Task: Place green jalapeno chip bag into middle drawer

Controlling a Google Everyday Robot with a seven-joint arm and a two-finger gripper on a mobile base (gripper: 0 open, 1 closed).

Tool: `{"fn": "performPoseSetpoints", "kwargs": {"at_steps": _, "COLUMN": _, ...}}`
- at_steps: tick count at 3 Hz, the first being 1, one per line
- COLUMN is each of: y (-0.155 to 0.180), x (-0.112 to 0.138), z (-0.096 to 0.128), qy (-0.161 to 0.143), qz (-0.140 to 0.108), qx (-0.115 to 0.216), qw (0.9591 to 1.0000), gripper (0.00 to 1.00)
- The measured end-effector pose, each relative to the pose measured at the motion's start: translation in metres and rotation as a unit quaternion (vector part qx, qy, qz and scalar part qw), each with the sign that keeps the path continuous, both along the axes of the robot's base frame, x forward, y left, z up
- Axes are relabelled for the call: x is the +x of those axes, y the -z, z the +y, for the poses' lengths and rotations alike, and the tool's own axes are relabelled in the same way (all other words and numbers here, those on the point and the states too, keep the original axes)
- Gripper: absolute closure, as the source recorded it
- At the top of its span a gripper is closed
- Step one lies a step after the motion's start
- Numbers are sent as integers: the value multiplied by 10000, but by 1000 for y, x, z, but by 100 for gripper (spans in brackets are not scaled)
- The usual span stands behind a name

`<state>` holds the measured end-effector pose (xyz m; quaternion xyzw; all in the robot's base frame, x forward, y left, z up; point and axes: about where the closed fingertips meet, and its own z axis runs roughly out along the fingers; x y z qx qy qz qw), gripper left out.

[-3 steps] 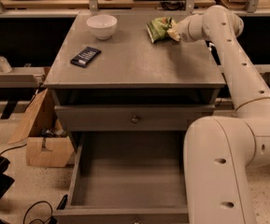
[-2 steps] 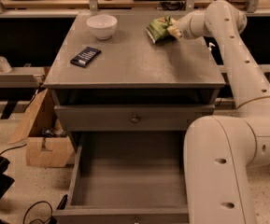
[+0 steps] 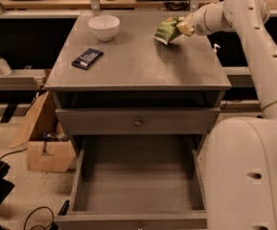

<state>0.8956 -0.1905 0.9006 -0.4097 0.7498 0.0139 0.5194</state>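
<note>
The green jalapeno chip bag (image 3: 166, 30) is crumpled and light green, at the back right of the cabinet top. My gripper (image 3: 180, 28) reaches in from the right and is shut on the bag's right edge, holding it tilted just above the surface. The middle drawer (image 3: 138, 186) is pulled out wide open at the bottom of the view, well below and in front of the bag, and its plain grey floor holds nothing.
A white bowl (image 3: 104, 27) stands at the back left of the top. A flat dark bar (image 3: 87, 58) lies in front of it. A closed drawer front with a round knob (image 3: 138, 122) sits above the open one. A cardboard box (image 3: 41, 145) stands on the floor at left.
My arm's upper part has risen and swung a little right. The bag stays in the gripper at nearly the same spot, tipped and slightly raised off the top.
</note>
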Motion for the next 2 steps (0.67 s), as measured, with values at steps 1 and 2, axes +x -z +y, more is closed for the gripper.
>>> {"fn": "performPoseSetpoints", "kwargs": {"at_steps": 1, "y": -70, "x": -49, "z": -22, "qy": 286, "qz": -275, "qx": 461, "qw": 9982, "gripper": 100}}
{"fn": "performPoseSetpoints", "kwargs": {"at_steps": 2, "y": -126, "x": -100, "z": -31, "qy": 485, "qz": -623, "qx": 864, "qw": 9931, "gripper": 100}}
